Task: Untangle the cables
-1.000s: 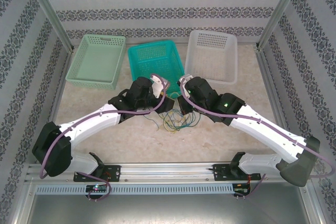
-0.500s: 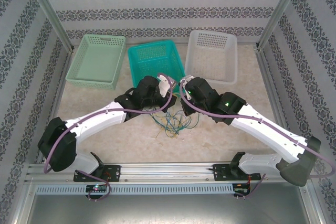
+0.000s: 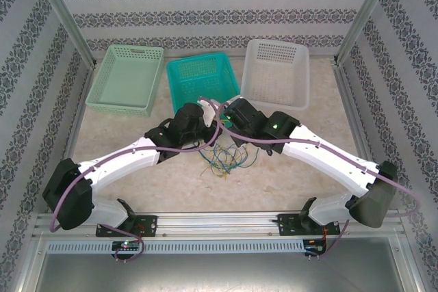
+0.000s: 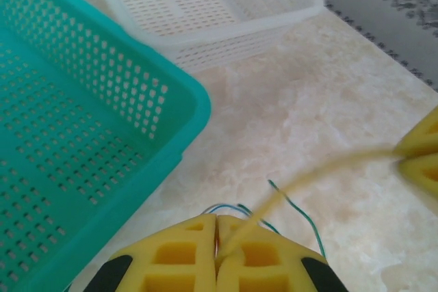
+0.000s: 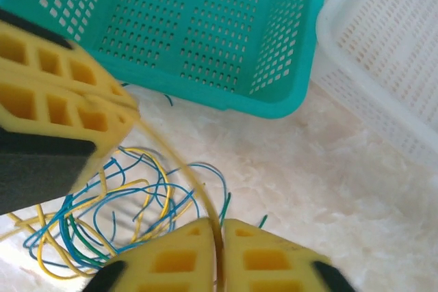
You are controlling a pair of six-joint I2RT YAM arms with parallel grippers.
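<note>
The cables (image 3: 222,158) lie in a loose yellow, blue and green tangle on the table between the arms, also seen in the right wrist view (image 5: 102,217). My left gripper (image 3: 211,120) (image 4: 217,227) is shut on one yellow cable (image 4: 321,172). That cable bows loosely across to my right gripper (image 3: 228,117) (image 5: 220,234), whose pads pinch the same yellow cable (image 5: 174,162). Both grippers hover close together well above the tangle, in front of the teal basket. The right fingers (image 4: 421,158) show at the edge of the left wrist view.
Three baskets stand in a row at the back: pale green (image 3: 135,48), teal (image 3: 200,57) and white (image 3: 277,43). The teal basket's near wall (image 5: 274,104) is right beyond both grippers. Metal frame posts and patterned walls close in the sides.
The right arm moved a little, keeping its gripper close to the left one. The left gripper stayed over the tangle and closed on the yellow cable.
</note>
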